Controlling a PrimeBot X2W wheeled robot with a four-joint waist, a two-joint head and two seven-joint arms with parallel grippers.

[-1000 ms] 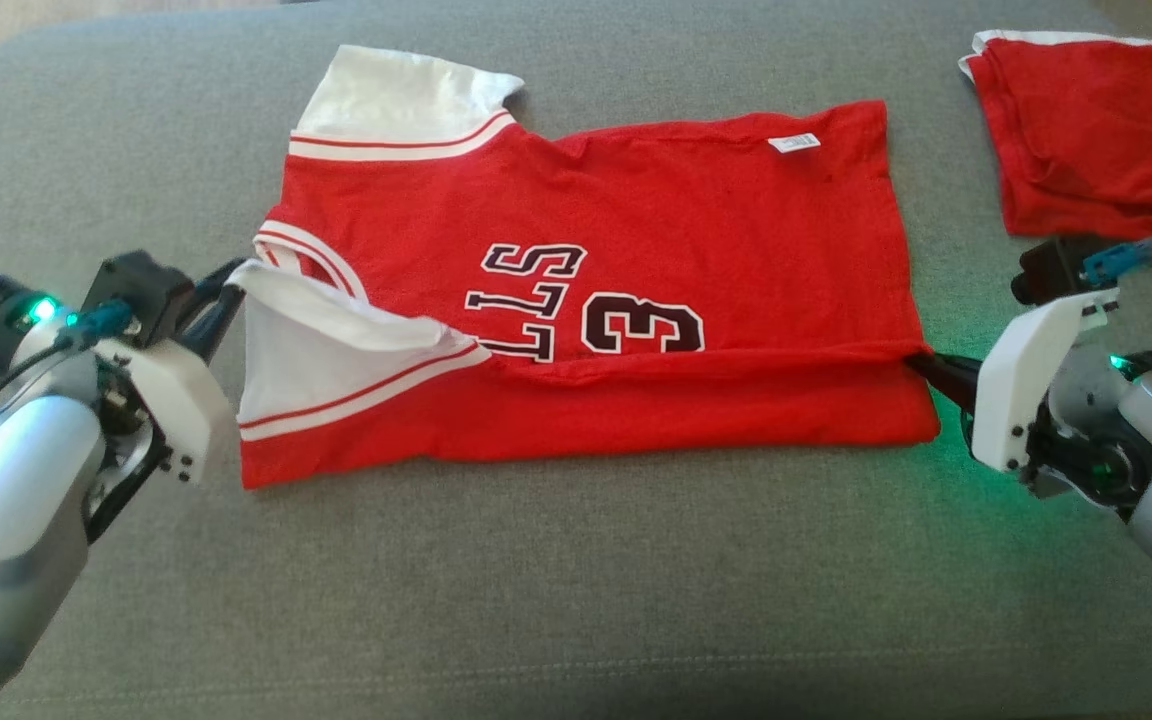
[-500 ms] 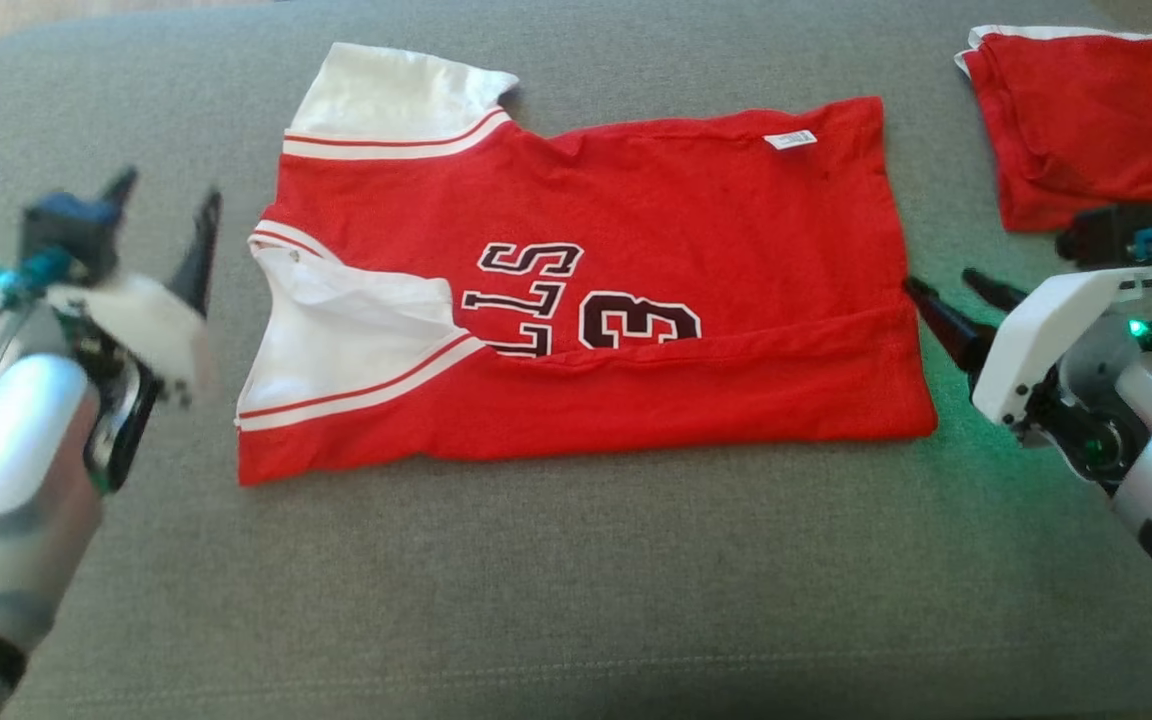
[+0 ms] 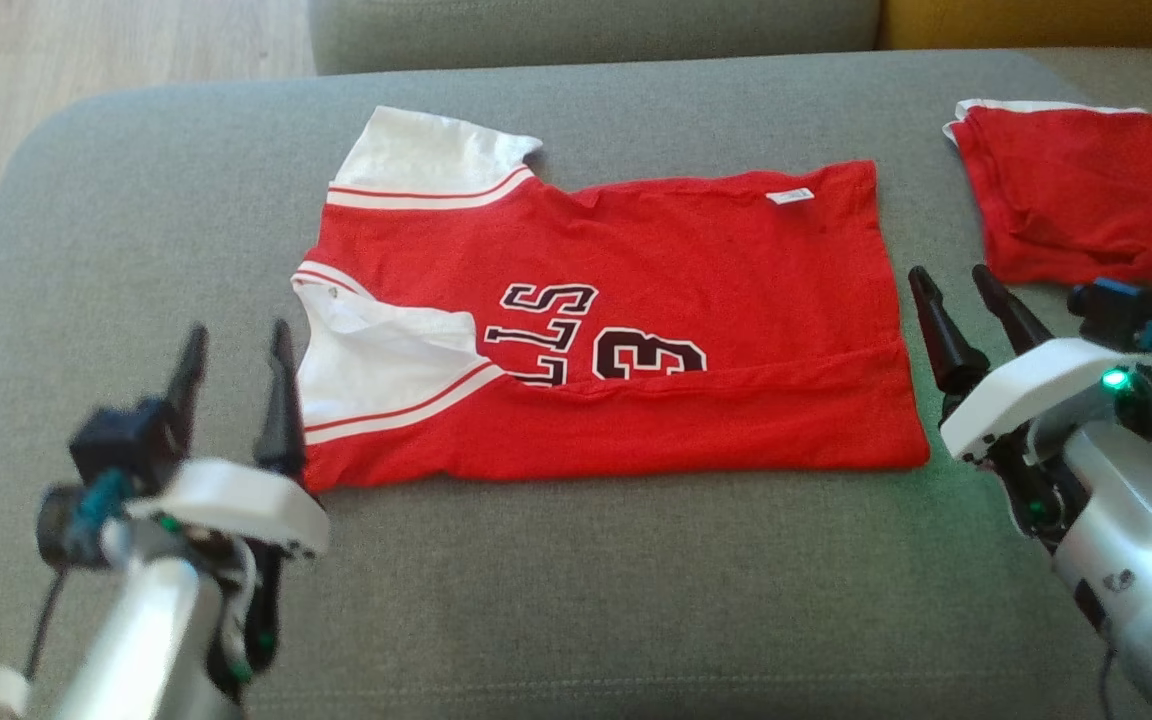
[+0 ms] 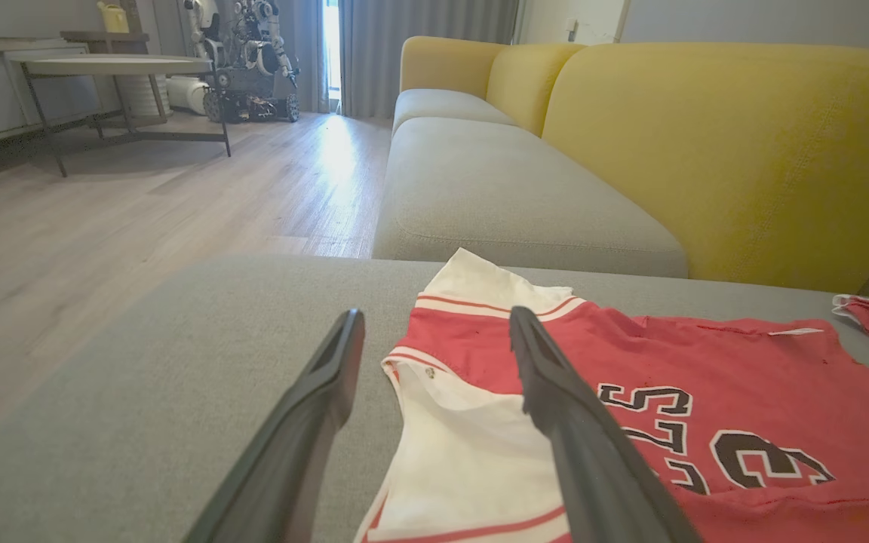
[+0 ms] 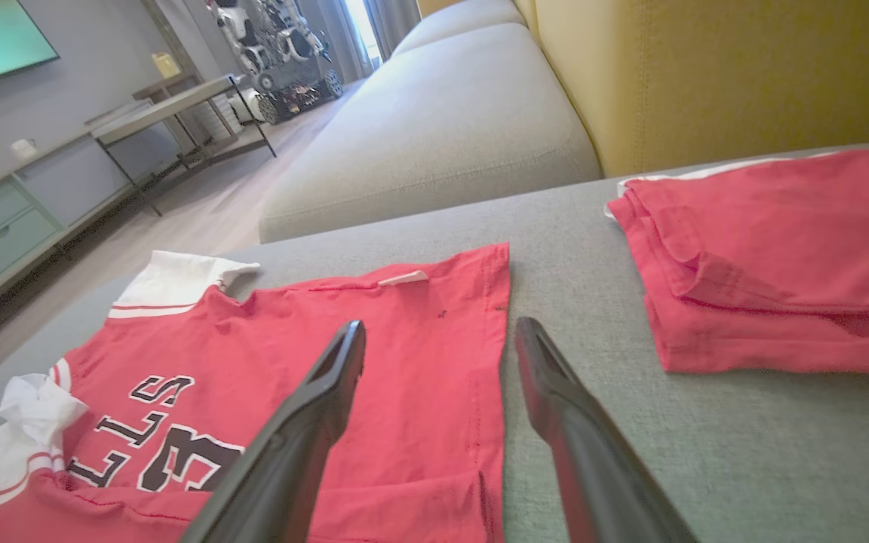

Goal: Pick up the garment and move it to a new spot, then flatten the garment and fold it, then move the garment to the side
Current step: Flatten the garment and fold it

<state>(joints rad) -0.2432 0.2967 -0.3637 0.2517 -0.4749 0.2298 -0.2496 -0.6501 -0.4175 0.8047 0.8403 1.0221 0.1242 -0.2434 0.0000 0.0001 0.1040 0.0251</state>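
Grey seat cushion (image 3: 576, 600) is carrying everything here. Nearest, the left gripper (image 3: 240, 330) is hovering just beside the neck end of the red jersey (image 3: 636, 260), its two fingers spread with nothing between them. The right gripper (image 3: 949, 272) is hanging just off the hem end, likewise spread and empty.

Between them the jersey is lying flat near the middle of the cushion. Its near long edge is turned up over the body in a strip (image 3: 636, 430) that is covering the lower part of the print (image 3: 651, 355). The near white sleeve (image 3: 396, 370) is lying in over the chest.

The fold looks partly made. Doing the next one well is probably calling for both grippers pinching matching corners low against the cloth, taking every layer, and carrying them across level so the strip isn't dragging open.

The jersey's long axis is running left to right, with its neck pointing to the robot's left and its hem to the right. Farther off, the far white sleeve (image 3: 426, 160) is sticking out, and a folded red garment (image 3: 1076, 200) is sitting well apart at the far right.
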